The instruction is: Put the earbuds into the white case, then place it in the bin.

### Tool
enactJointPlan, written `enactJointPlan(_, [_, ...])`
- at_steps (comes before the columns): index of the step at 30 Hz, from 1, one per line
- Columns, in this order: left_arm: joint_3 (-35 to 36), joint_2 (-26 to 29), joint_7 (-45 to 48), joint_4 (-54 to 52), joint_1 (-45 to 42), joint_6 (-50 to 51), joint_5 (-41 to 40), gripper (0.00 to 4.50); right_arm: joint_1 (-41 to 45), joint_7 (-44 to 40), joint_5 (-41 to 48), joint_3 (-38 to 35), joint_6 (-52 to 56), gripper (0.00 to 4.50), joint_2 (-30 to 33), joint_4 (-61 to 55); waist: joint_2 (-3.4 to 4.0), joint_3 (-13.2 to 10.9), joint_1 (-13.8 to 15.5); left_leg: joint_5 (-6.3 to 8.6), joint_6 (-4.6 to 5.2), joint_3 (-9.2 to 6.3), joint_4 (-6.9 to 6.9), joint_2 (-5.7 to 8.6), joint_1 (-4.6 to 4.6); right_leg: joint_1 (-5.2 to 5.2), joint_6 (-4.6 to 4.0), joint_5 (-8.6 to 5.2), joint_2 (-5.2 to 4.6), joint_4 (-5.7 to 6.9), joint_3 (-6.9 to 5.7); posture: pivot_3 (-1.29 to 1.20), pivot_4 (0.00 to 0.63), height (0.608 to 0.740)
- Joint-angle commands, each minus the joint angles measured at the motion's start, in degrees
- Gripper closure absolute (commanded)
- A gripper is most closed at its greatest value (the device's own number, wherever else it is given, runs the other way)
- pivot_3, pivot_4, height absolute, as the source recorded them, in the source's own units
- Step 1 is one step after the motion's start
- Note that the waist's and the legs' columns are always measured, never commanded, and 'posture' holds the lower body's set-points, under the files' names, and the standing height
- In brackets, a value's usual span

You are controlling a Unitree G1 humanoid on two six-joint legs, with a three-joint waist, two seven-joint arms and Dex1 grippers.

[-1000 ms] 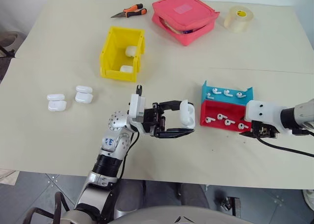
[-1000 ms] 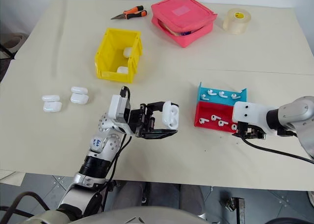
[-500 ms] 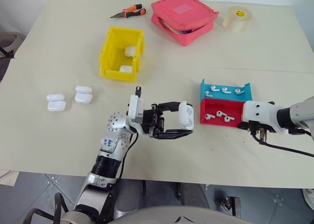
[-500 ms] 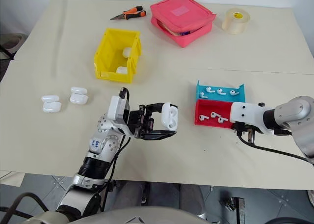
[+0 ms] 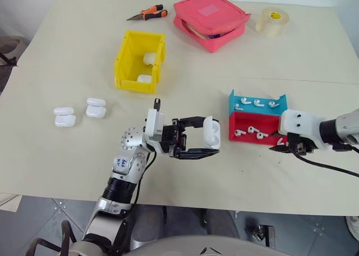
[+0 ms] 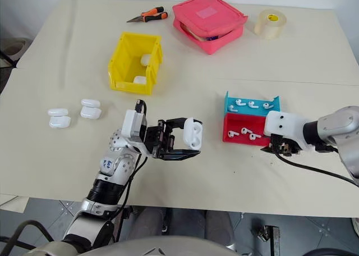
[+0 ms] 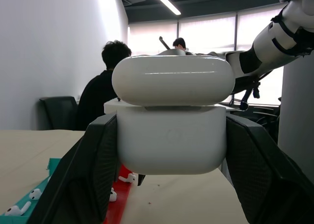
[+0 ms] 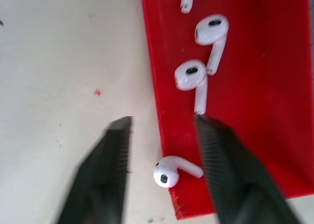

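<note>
My left gripper is shut on the white case, held above the table's middle. In the left wrist view the case sits between both black fingers with its lid slightly raised. Several earbuds lie in the red tray and the blue tray. My right gripper hovers at the red tray's near right corner. Its fingers stand open, and an earbud lies between them across the tray's edge. The yellow bin stands further back on the left and holds two white cases.
Two more white cases lie on the table to the left. A pink pouch, a tape roll and orange-handled pliers sit along the far side. People show in the background of the left wrist view.
My right gripper has shifted slightly at the red tray's near right corner. The left gripper and its case have kept still.
</note>
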State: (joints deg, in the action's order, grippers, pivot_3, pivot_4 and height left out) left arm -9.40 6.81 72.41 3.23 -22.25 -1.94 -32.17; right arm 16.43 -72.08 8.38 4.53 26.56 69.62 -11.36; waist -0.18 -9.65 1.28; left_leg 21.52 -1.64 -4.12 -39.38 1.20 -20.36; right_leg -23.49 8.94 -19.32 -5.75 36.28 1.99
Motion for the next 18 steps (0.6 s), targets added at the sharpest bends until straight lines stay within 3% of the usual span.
enactJointPlan(1, [0.0,-0.2,0.0,-1.9,0.4,-0.1,-0.7,1.69,-0.3,-0.9,0.8,-3.2,-3.4,2.15,0.7,-0.1,0.0,0.0,0.0,0.0,0.0,0.0,0.0,0.0,0.0,0.0,0.0,0.0,0.0,0.0,0.0,0.0,0.15,0.74])
enactJointPlan(18, [-0.3,-0.5,-0.2,-1.9,0.5,-0.4,-0.4,1.69,6.1,1.5,-4.4,4.9,-0.4,2.15,-4.3,0.4,0.0,0.0,0.0,0.0,0.0,0.0,-0.02,0.01,-0.01,-0.02,0.0,0.0,-0.02,0.02,0.0,0.0,0.15,0.74])
